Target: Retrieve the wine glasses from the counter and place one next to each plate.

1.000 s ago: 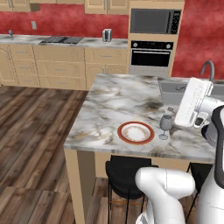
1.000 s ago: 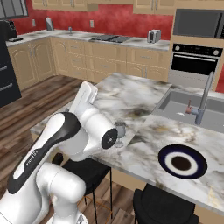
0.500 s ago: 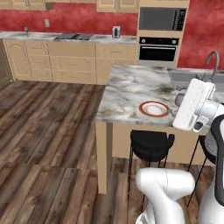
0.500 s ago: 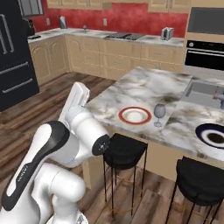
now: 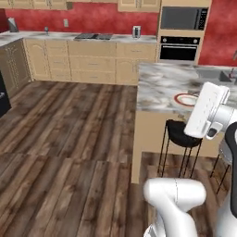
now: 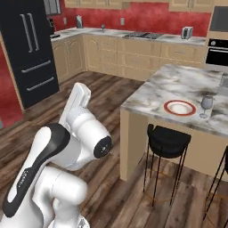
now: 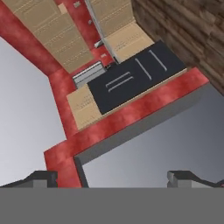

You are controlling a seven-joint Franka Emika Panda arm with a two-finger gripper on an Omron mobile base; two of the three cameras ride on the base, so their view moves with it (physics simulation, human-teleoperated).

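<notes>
Currently, your pincer [image 7: 112, 177] stands wide with nothing between its tips, facing the black refrigerator [image 7: 131, 81] and red wall. One wine glass [image 6: 206, 104] stands upright on the marble island [image 6: 160, 91], just beside the orange-rimmed plate [image 6: 180, 107] on its right in the right base view. The table [image 6: 133, 36] against the red wall lies well apart, carrying a toaster [image 6: 186, 32]. A black stool [image 6: 167, 140] sits under the island edge.
</notes>
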